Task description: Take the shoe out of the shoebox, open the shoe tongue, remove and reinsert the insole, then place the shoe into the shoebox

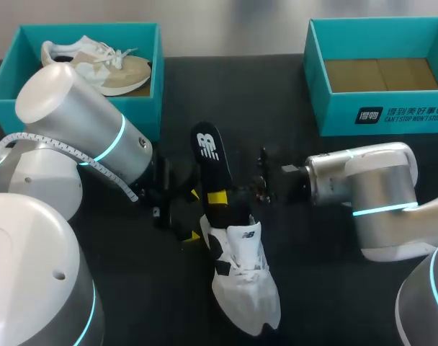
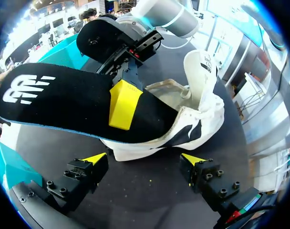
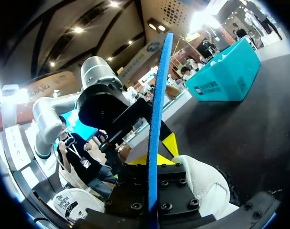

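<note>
Nearest us, at six o'clock on the table, the white shoe (image 1: pixel 242 285) lies with its toe toward us. Our left gripper (image 1: pixel 194 215) sits at the shoe's nine o'clock, fingers spread wide, with the heel just ahead of them and untouched. The black insole (image 1: pixel 210 169) slants up out of the heel toward twelve o'clock. Our right gripper (image 1: pixel 219 196), coming in from three o'clock, is clamped on it, one yellow finger on each face. Farthest off, the left shoebox (image 1: pixel 158 101) at eleven o'clock holds a beige shoe (image 1: pixel 107 65). The right shoebox (image 1: pixel 334 115) stands at one o'clock.
</note>
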Tool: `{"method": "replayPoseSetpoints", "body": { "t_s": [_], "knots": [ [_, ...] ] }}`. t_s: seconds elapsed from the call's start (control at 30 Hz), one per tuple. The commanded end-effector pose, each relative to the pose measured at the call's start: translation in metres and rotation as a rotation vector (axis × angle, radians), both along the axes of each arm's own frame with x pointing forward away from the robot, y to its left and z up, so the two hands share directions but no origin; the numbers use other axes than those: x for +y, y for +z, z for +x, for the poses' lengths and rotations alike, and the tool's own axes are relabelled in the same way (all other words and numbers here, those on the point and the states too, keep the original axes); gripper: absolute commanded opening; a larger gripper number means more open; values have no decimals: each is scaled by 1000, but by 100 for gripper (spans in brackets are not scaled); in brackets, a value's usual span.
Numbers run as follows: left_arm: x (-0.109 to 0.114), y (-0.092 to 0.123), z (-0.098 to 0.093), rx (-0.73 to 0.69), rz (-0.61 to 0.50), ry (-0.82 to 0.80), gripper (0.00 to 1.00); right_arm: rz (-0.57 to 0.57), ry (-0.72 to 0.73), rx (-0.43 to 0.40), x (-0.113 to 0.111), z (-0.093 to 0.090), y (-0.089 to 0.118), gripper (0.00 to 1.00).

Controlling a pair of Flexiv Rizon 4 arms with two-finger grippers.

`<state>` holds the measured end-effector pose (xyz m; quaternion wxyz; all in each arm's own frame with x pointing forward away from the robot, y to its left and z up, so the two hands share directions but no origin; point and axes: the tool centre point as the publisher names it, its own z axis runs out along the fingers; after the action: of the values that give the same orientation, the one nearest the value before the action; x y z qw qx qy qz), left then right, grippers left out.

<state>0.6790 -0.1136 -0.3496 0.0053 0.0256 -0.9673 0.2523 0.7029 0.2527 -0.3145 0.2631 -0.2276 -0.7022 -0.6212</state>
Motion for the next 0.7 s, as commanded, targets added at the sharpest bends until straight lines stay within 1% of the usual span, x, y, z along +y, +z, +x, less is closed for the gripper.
{"method": "replayPoseSetpoints", "body": {
  "t_s": [0.03, 0.17, 0.33, 0.5, 0.7],
  "knots": [
    [0, 1, 0, 0, 1, -1, 100, -40, -29, -25, 7, -7, 10, 0],
    [0, 1, 0, 0, 1, -1, 100, -50, -45, -44, 10, -11, 13, 0],
    [0, 1, 0, 0, 1, -1, 100, -72, -75, -47, 11, -12, 13, 0],
    [0, 1, 0, 0, 1, -1, 100, -81, -121, 18, 1, -7, -5, 0],
    [0, 1, 0, 0, 1, -1, 100, -62, -144, 74, -6, -11, -21, 0]
  ]
}}
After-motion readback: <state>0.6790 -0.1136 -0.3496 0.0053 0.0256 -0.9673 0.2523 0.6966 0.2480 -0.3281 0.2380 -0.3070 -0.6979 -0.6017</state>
